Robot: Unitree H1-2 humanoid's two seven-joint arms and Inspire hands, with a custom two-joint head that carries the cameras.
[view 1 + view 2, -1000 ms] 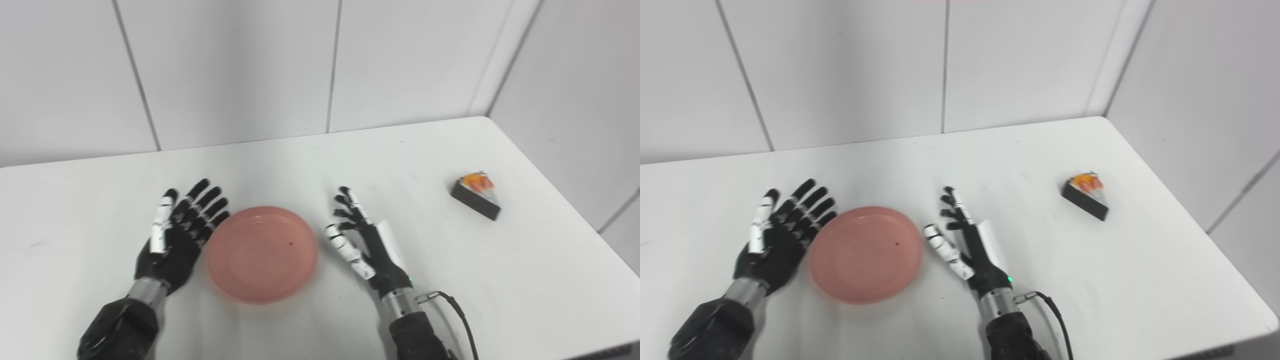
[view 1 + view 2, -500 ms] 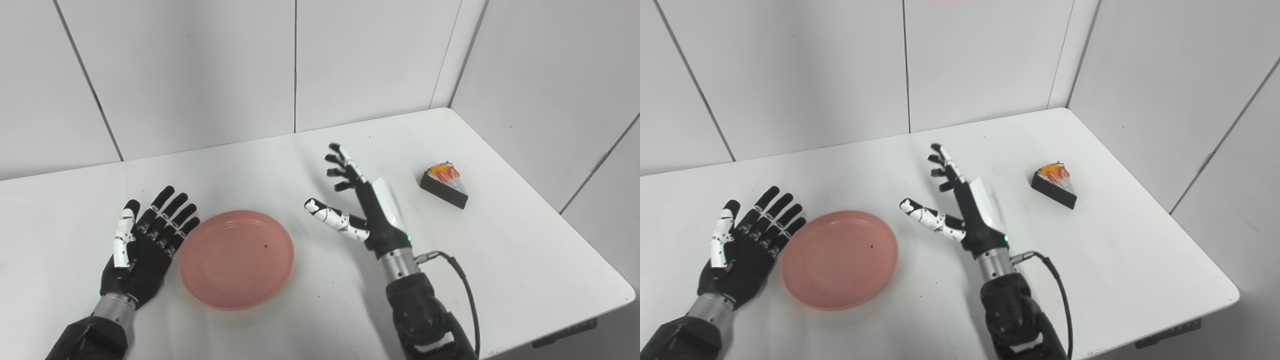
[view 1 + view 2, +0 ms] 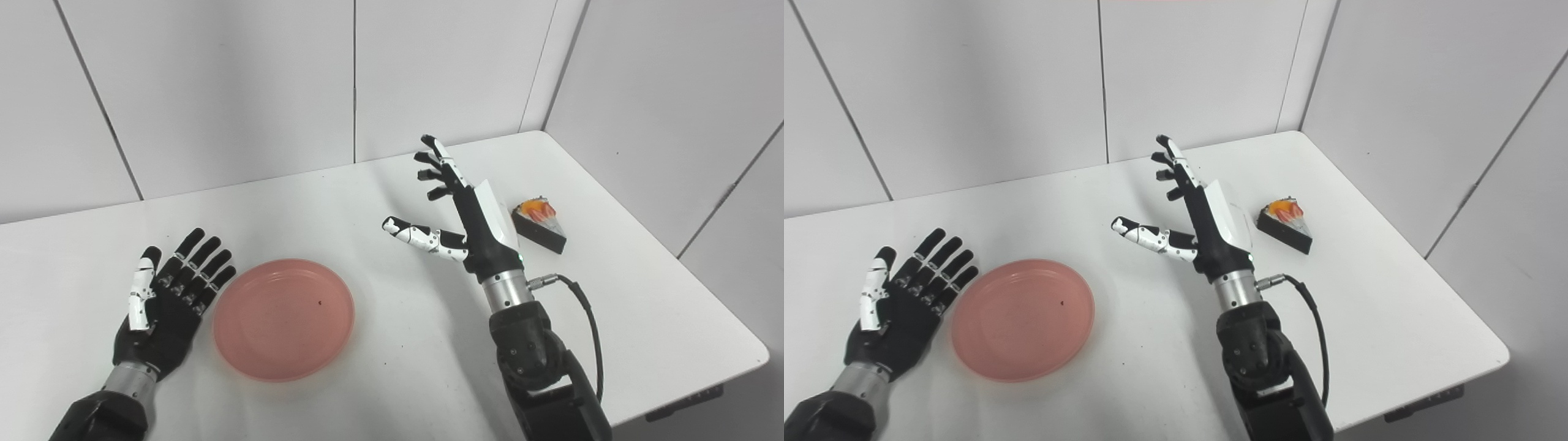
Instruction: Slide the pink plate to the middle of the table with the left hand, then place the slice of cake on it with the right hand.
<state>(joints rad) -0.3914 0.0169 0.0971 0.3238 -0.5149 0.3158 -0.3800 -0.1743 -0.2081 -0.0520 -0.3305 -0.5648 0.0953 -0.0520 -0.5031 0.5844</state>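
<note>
The left hand [image 3: 160,306] lay palm up on the white table [image 3: 643,306] at the left, fingers spread and straight, holding nothing, its fingertips just beside the left rim of the plate without clearly touching it. The pink plate [image 3: 283,318] sat flat on the table, left of centre, with nothing on it apart from a small dark speck. It appeared to be a shallow, stiff, light plastic dish; on the smooth tabletop it would probably slide readily under a sideways push against the rim, and too sharp a push could send it past the intended spot. The right hand [image 3: 468,220] was raised above the table right of centre, fingers extended and apart, thumb held out to the left, with nothing in its grasp. The slice of cake [image 3: 539,218] rested on the table near the right edge, just beyond the back of the right hand and well apart from the plate. The slice was a dark wedge with orange and red topping; it looked small and light, and whether it was soft or a rigid model could not be told. The flat dark sides appeared to be the safest place to take hold, clear of the topping. Count: one plate, one slice of cake, two hands, one table.
</note>
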